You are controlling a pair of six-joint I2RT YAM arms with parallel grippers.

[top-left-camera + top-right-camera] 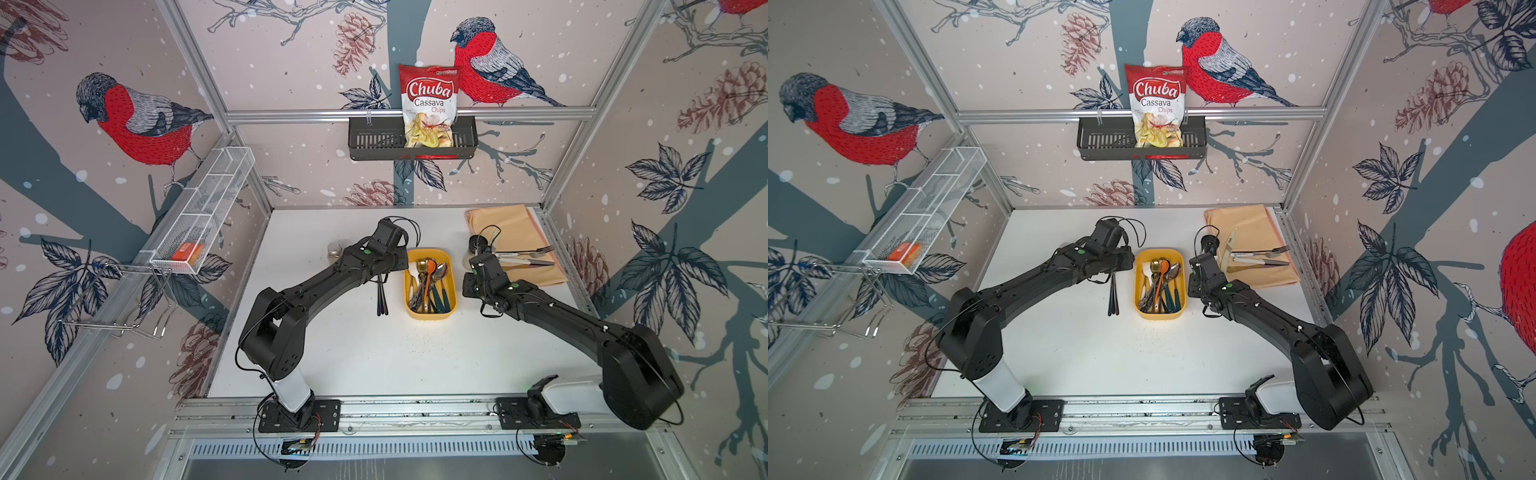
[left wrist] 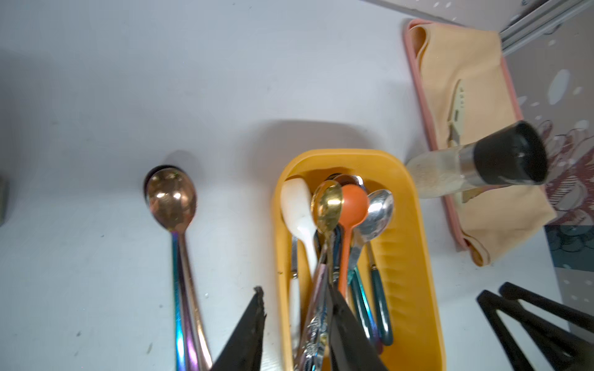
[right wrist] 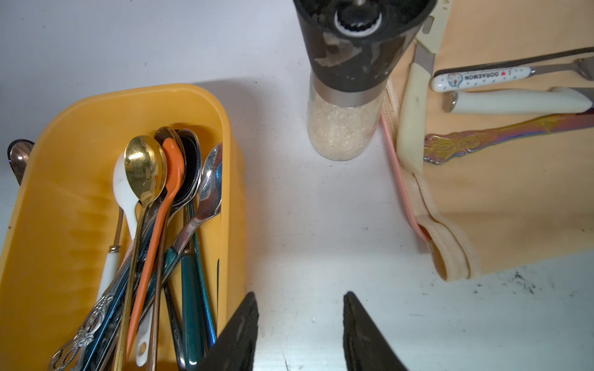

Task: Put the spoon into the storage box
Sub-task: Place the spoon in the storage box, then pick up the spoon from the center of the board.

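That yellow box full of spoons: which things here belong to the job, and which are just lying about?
Job:
- storage box
- long spoon on the table
- left gripper, open

Lying about:
- chips bag
- grinder
- cloth
- fork
- black basket

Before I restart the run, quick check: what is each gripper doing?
Left gripper: open, holding nothing, one finger over the yellow box.
Right gripper: open, empty, above bare table.
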